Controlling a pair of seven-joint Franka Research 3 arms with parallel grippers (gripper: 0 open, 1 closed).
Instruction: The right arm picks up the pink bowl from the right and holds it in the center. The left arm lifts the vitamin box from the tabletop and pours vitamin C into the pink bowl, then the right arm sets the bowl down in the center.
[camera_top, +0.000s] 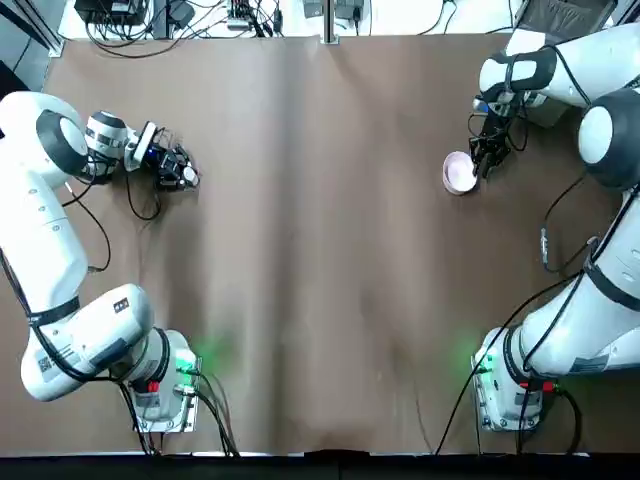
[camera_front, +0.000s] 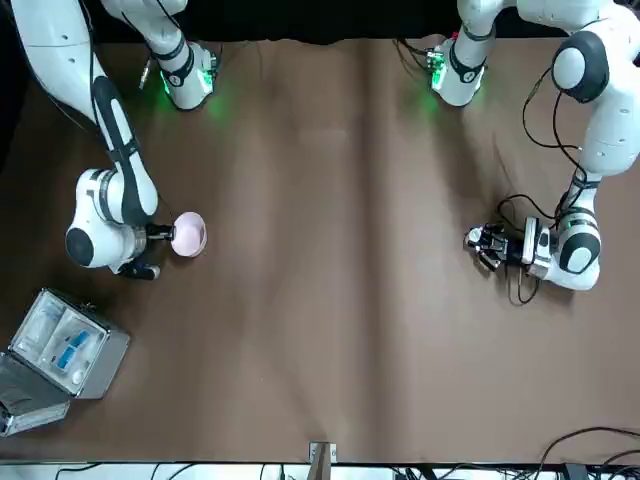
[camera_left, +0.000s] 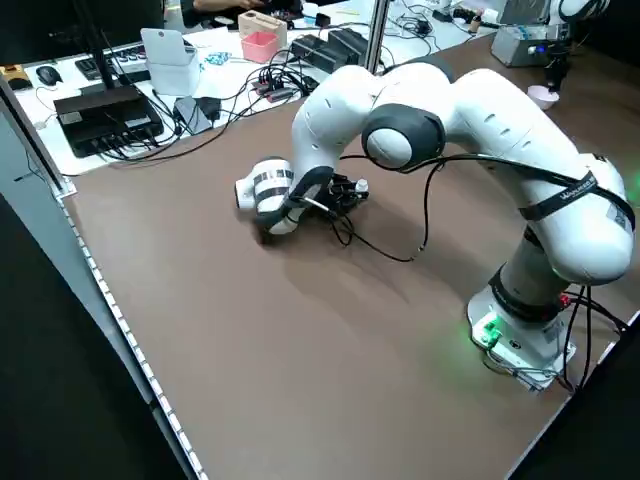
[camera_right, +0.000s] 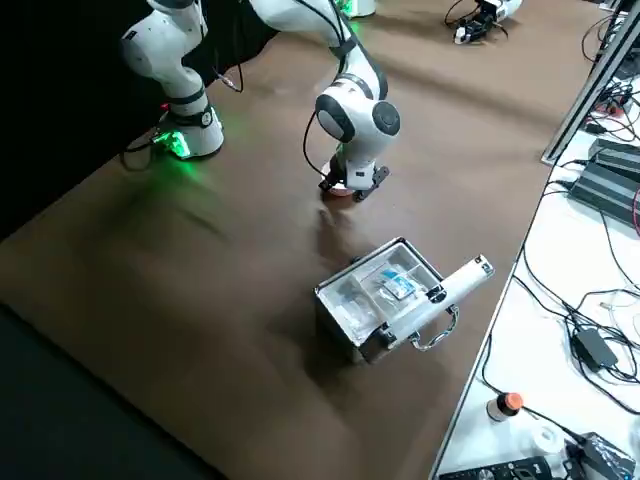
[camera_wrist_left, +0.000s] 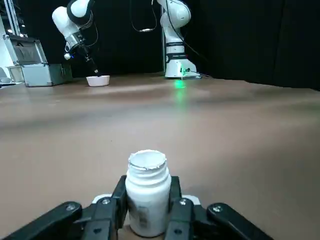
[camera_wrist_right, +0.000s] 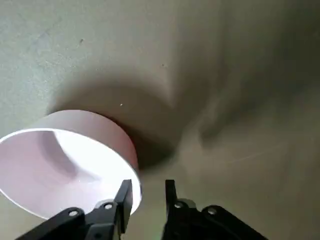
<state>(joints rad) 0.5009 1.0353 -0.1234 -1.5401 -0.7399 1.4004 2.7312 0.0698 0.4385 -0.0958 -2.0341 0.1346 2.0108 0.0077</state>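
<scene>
Close right gripper (camera_wrist_right: 150, 181), fingers parted astride pink bowl's (camera_wrist_right: 107, 131) rim, far right; level left gripper (camera_wrist_left: 148, 181), far left, gripping uncapped white bottle (camera_wrist_left: 148, 202).

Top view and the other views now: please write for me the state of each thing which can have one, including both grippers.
White bottle: uncapped, upright, between the left fingers.
Left gripper: closed on the bottle, at the table's left side.
Pink bowl: upright, nothing seen inside.
Right gripper: open, at the table's right side, bowl's rim between its fingers.
Grey case: open, items inside.
</scene>
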